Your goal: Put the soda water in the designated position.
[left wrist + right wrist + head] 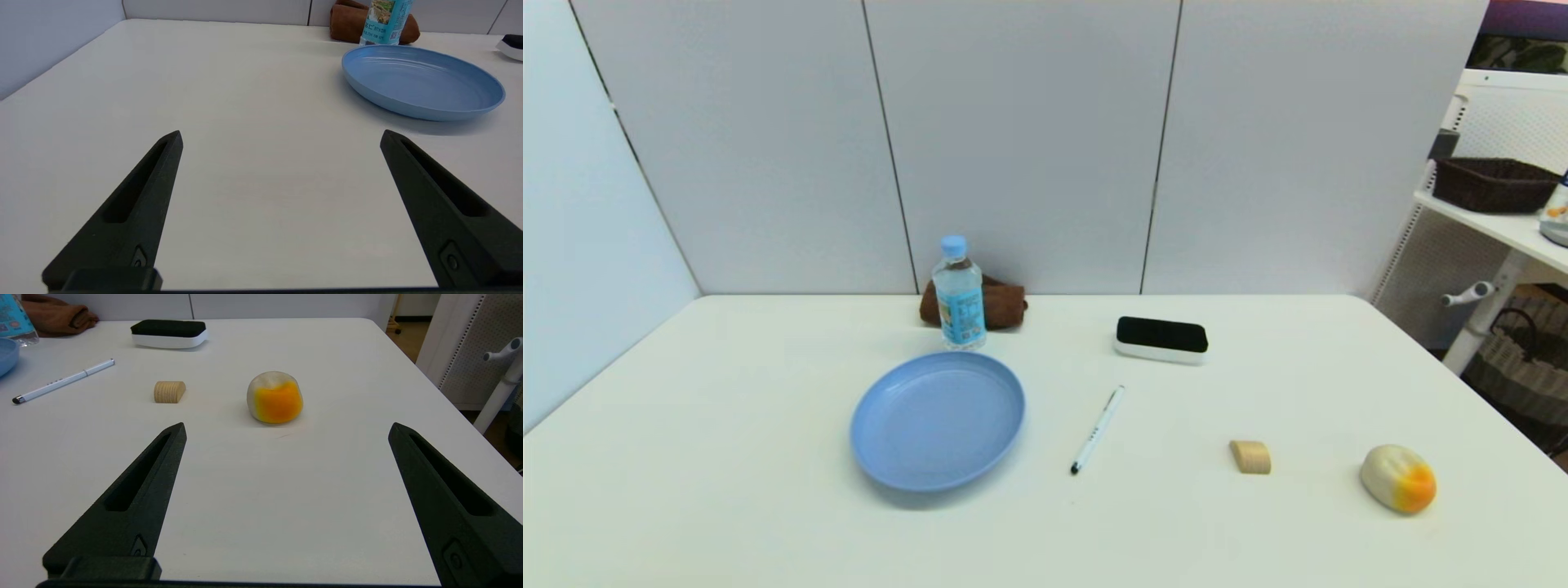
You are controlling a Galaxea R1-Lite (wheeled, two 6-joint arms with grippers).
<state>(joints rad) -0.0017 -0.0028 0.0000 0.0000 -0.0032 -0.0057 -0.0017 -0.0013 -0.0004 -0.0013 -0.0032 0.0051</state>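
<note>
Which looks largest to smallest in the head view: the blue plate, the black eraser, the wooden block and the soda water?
1. blue plate, clearly the largest.
2. soda water and black eraser: one tall, one wide, too alike to rank, and both stand farther back.
3. wooden block, the smallest, though nearer the camera.

A lab or test room, staged for trials: a plain white desk [727, 457] is boxed in by bare grey partition panels [1021, 139]. To the right stands a white pegboard shelf rack [1503, 224] holding a dark woven basket [1493, 184], with another basket [1515, 359] on the floor.
</note>
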